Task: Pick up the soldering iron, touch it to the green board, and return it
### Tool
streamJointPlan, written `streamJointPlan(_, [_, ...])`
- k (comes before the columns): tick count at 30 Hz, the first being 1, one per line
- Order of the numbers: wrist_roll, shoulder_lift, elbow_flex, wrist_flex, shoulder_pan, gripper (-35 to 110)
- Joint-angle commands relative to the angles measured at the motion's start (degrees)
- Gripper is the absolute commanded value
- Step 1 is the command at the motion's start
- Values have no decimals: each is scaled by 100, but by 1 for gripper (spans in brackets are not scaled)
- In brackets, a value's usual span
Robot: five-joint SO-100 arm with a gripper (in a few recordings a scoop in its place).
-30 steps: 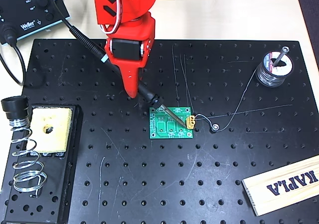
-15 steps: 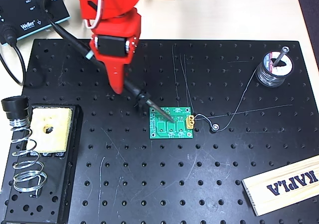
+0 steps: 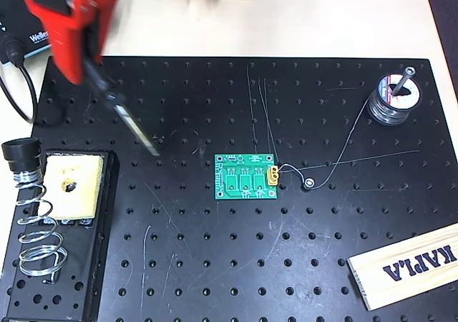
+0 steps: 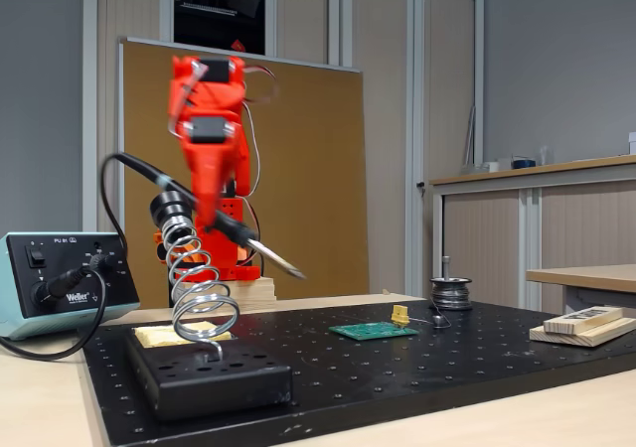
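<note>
My red gripper (image 3: 87, 70) is shut on the soldering iron (image 3: 126, 115), a slim black handle with a metal tip that points down and to the right. In the fixed view the gripper (image 4: 212, 219) holds the soldering iron (image 4: 260, 251) in the air, tilted, above the plate and just right of the spring holder. The green board (image 3: 247, 177) lies flat in the middle of the plate, well to the right of the tip, with a yellow connector on its right edge. From the side, the green board (image 4: 373, 331) sits apart from the iron.
A coiled spring holder (image 3: 34, 225) and yellow sponge (image 3: 71, 186) stand on a black base at the left. The Weller box (image 4: 60, 283) is at the far left. A solder spool (image 3: 392, 100) and a KAPLA wood block (image 3: 408, 265) sit at the right of the black perforated plate (image 3: 286, 265).
The arm has swung left and lifted, carrying the soldering iron with it. The tip, which rested on the green board, is now off it and well to the left.
</note>
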Motion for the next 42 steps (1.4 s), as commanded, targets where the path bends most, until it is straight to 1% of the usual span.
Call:
streamJointPlan(1, [70, 387, -721, 571, 615, 0])
streamJointPlan(8, [457, 97, -2065, 1644, 1564, 0])
streamJointPlan(11, [545, -123, -2619, 1986, 1670, 0])
streamJointPlan(14, [536, -281, -2856, 2083, 1661, 0])
streamJointPlan(34, [738, -1521, -3779, 1872, 1301, 0])
streamJointPlan(42, [932, -2057, -4219, 1802, 932, 0])
